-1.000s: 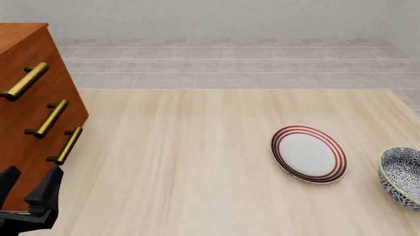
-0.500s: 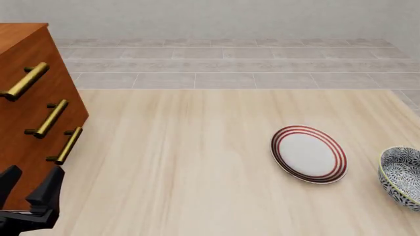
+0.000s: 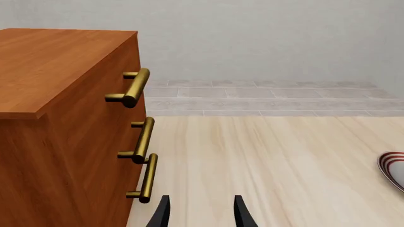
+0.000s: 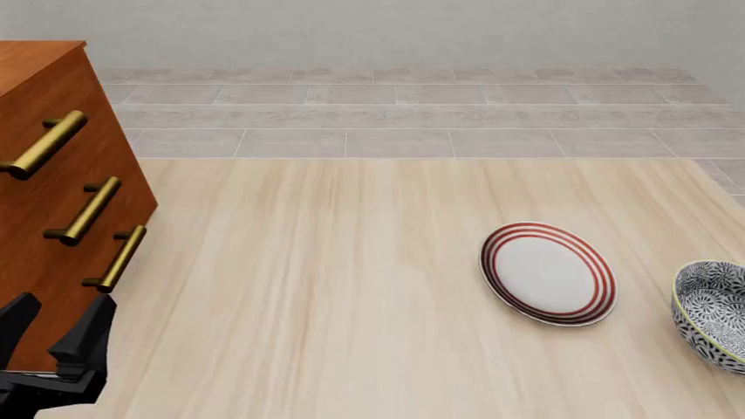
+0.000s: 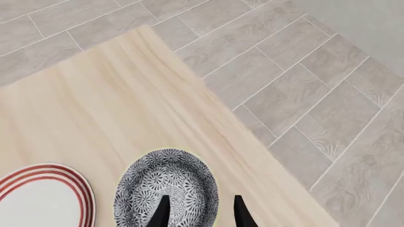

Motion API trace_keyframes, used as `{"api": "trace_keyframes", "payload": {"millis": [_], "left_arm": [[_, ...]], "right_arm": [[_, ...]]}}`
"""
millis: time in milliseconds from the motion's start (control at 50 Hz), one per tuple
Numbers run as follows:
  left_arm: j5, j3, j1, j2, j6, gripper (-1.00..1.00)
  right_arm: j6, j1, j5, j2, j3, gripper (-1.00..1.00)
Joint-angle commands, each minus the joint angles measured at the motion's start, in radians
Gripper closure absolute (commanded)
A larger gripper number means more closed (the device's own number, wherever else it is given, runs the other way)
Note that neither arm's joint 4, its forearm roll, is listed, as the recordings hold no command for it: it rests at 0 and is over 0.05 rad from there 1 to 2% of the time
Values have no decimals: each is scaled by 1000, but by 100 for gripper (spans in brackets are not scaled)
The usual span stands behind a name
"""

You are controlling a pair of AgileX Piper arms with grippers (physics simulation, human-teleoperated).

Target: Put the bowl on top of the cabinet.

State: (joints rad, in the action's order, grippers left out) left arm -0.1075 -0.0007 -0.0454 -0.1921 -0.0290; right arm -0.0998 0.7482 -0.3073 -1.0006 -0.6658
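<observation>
At the right edge of the wooden surface (image 4: 349, 288) sits the bowl (image 4: 713, 316), deep and round, with dense dark blue-and-white flowers and a pale yellowish rim, just beside the red-ringed plate (image 4: 547, 273). Above it hangs the right pincer (image 5: 200, 210), spread apart and empty. The left pincer (image 4: 52, 336), also parted, stands near the reddish-brown cabinet (image 4: 52, 201) with brass handles.
</observation>
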Motion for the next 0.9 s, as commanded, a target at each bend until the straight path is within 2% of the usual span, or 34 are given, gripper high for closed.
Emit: {"api": "trace_keyframes", "payload": {"millis": [20,420,900], "left_arm": [[-12,0,-1,-14,1,-100],[1,0,0,-4,3,-100],[-4,0,2,-12,6,-100]], "right_arm": [[-5,38,49,-50,21,-100],[-12,86,147,-145,68,-100],[-17,87,225,-247,91,-100]]}}
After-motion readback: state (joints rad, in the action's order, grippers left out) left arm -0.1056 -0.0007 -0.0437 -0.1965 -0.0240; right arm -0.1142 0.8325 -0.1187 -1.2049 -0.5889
